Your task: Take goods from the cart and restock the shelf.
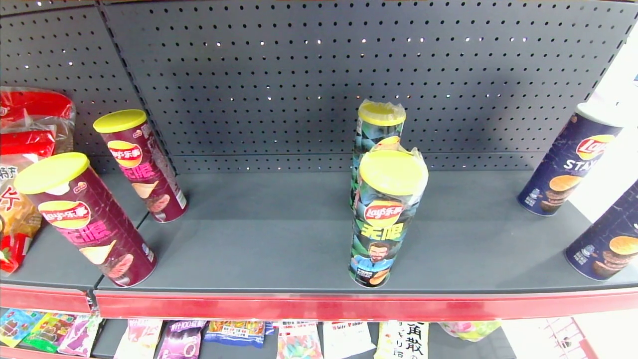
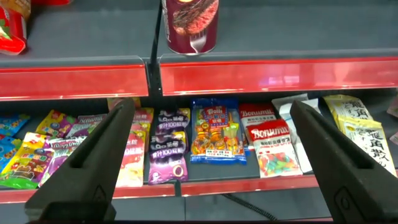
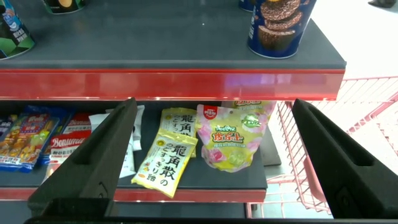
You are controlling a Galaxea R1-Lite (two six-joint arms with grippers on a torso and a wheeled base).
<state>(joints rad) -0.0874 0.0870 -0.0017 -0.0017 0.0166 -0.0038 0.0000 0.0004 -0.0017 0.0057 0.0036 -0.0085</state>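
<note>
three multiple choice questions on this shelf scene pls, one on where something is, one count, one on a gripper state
1. Where do the two green cans stand on the upper shelf? A at its left end; B near its middle, one behind the other; C lying flat at its right end.
2. How many maroon cans stand there? A one; B four; C two.
3. How are the fingers of the left gripper? A apart, holding nothing; B shut on a can; C shut on a bag.
Answers: B, the head view shows them mid-shelf, front to back. C, both stand toward the left end. A, snack bags show through the wide gap.
</note>
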